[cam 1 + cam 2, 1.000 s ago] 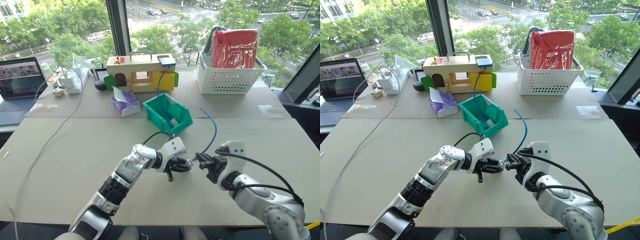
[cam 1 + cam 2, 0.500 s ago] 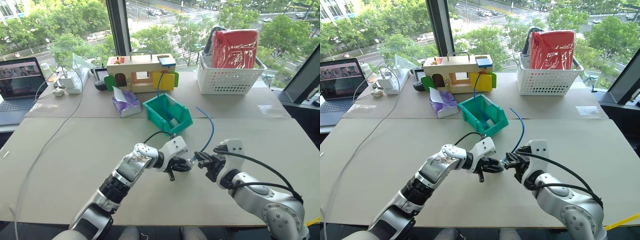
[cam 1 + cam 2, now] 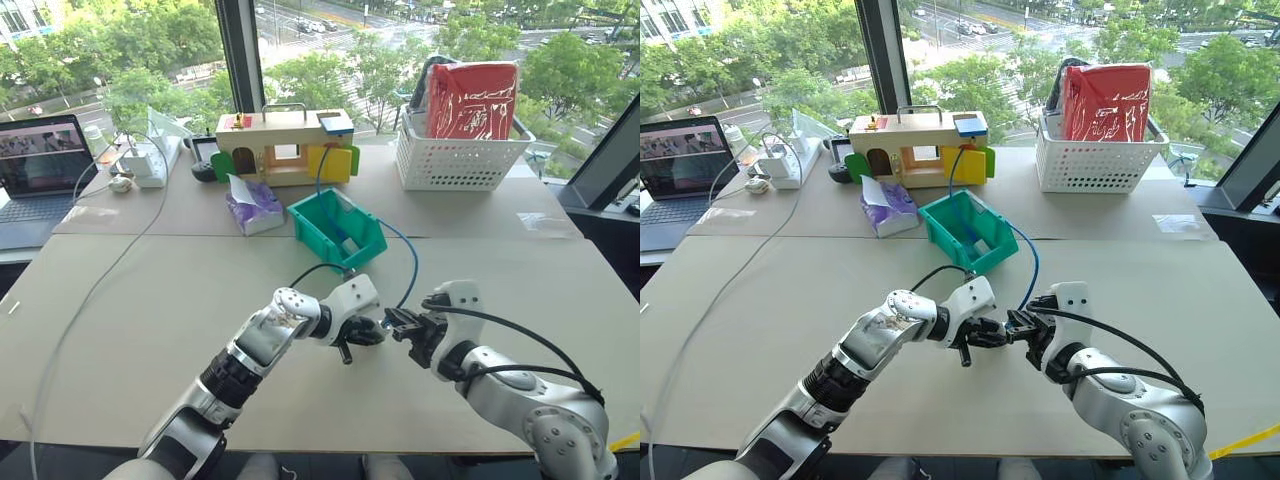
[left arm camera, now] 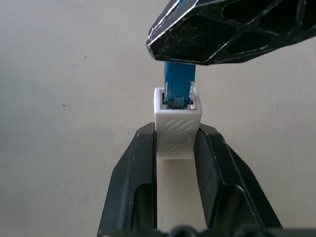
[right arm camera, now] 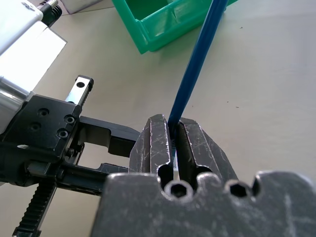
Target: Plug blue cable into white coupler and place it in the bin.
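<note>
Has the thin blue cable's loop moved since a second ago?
Yes. The thin blue cable arched well to the right of the teal-green plastic bin; its loop has swung left, nearer the bin's corner.

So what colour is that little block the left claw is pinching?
White: the coupler is a plain white block in the left gripper, clearest in the left wrist view.

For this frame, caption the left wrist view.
Left gripper holds white coupler as right gripper seats blue cable plug.

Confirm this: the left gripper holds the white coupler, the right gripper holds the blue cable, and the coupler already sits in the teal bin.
Wrong on the last point. The white coupler is clamped in the left gripper above the table, outside the bin, as the left eye view shows. The right gripper does hold the blue cable.
</note>
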Controlling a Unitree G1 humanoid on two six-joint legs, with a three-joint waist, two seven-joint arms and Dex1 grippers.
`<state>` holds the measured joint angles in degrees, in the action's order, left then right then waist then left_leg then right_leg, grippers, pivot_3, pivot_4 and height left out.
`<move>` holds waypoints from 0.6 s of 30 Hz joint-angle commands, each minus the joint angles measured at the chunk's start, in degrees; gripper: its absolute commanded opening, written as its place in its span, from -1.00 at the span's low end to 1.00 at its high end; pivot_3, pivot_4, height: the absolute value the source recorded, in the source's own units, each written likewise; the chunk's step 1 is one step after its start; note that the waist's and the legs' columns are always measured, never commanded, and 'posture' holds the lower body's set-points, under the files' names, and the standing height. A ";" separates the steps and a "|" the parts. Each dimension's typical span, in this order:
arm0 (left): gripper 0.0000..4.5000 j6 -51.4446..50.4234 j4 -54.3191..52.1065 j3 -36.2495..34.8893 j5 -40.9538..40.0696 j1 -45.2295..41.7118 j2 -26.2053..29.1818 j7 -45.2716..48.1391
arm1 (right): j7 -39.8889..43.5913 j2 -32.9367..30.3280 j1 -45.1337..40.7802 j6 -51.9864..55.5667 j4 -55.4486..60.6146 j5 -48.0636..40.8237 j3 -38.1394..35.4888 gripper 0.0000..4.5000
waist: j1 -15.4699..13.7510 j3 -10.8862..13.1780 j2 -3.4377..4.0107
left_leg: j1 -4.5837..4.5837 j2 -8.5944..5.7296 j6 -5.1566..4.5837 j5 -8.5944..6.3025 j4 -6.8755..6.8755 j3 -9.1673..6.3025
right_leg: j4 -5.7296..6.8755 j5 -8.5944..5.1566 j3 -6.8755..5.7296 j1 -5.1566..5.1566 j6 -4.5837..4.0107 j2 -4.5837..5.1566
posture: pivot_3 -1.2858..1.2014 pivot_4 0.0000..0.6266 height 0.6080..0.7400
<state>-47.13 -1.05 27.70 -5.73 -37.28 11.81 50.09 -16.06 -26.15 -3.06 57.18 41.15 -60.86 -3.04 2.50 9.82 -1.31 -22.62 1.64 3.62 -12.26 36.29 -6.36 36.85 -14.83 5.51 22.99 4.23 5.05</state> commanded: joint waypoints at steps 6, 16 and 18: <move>-0.74 0.53 -1.72 0.14 -1.42 0.09 -1.30 -0.95 | 3.31 0.86 1.93 3.24 -1.22 -2.78 2.98 -1.00 | 0.01 -0.06 0.00 | 0.01 0.00 0.00 0.00 0.00 0.00 | 0.00 -0.01 0.00 -0.01 0.01 0.00 | 0.03 -0.52 1.00; 0.46 4.94 0.16 -2.45 -2.74 0.09 2.97 1.90 | 3.42 0.36 -2.42 1.49 -2.56 -3.34 -2.07 -1.00 | 0.43 -0.07 0.00 | 0.03 0.01 0.00 0.00 -0.01 0.00 | 0.01 -0.03 0.00 0.00 0.04 -0.02 | 0.03 -0.52 1.00; 0.62 5.02 -0.30 -3.19 -4.94 0.97 6.62 6.16 | 2.56 -0.23 -5.74 1.24 -3.39 -7.04 -5.05 -1.00 | 0.83 -0.06 0.01 | 0.07 0.03 0.00 0.00 -0.01 0.01 | 0.05 -0.03 0.02 0.02 0.04 -0.05 | 0.03 -0.52 1.00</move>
<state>-43.47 -0.43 26.53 -9.03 -36.84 16.57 53.21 -12.95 -25.72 -6.77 58.33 37.47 -64.82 -4.86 3.33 9.76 -1.30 -22.56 1.69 3.62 -12.26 36.27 -6.35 36.90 -14.85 5.55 23.04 4.26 4.97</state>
